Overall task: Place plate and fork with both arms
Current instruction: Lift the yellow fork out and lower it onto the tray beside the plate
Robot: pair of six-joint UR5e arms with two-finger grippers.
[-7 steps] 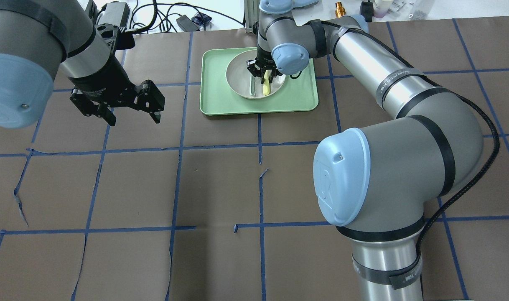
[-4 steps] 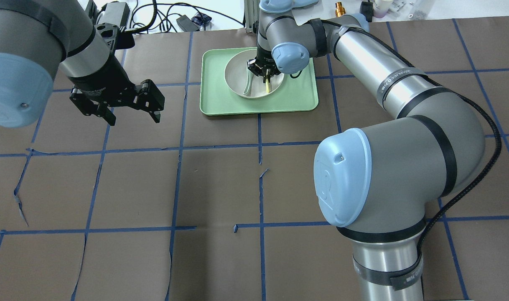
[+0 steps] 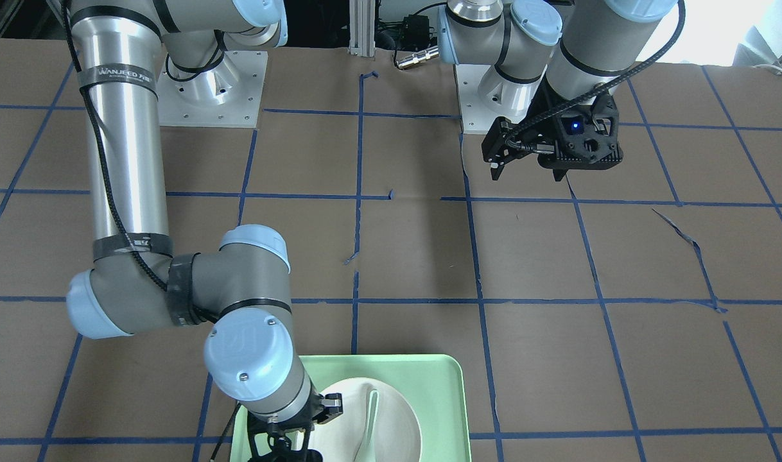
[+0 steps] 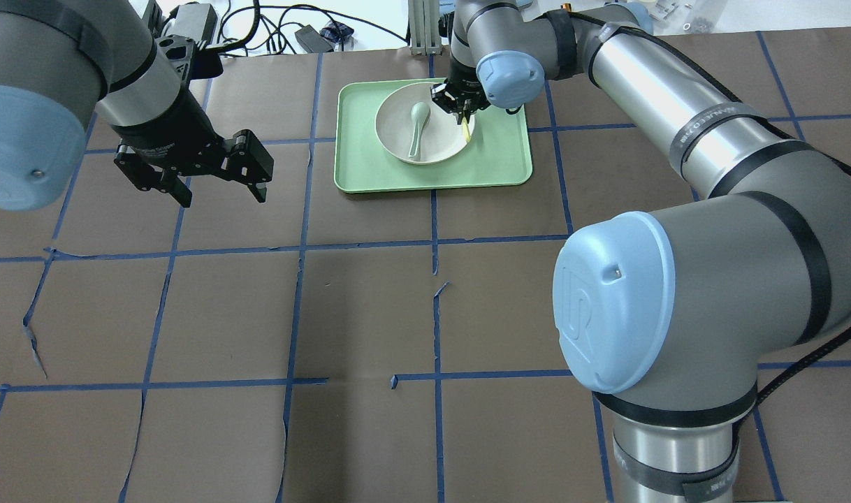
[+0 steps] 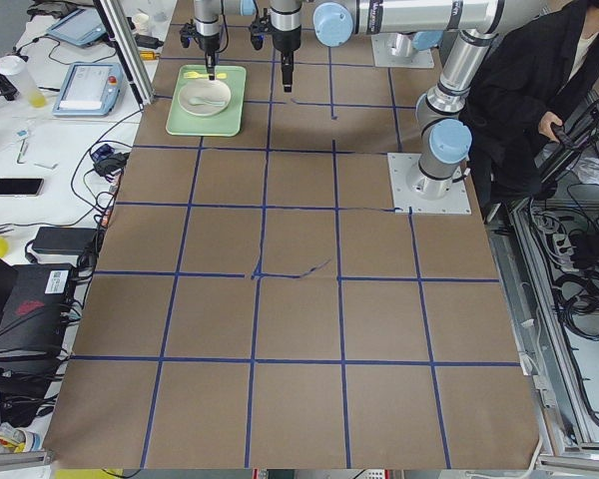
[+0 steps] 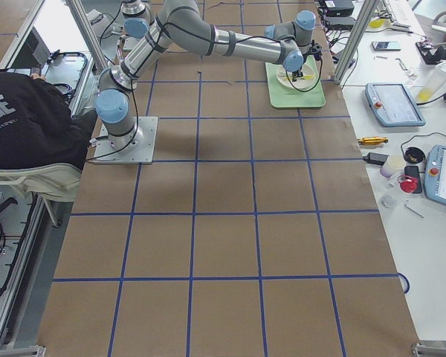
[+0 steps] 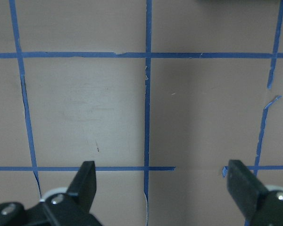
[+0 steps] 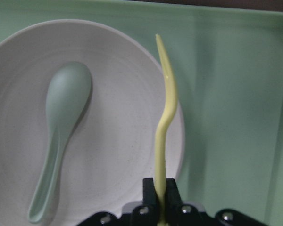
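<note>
Right jaws clamped on fork (image 8: 166, 108) over plate (image 8: 118, 155) rim — left jaws wide apart.

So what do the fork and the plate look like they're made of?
The fork looks like thin pale-yellow plastic, smooth with a slight sheen. The plate is off-white, matte and faintly speckled: perhaps melamine or fibre composite, though ceramic is possible.

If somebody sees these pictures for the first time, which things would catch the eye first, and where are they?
First comes the right gripper, shut on the handle end of the pale-yellow fork, which it holds over the rim of the plate on the green tray. A grey-green spoon lies inside the plate. Away from the tray, the left gripper hangs open over the brown table.
</note>
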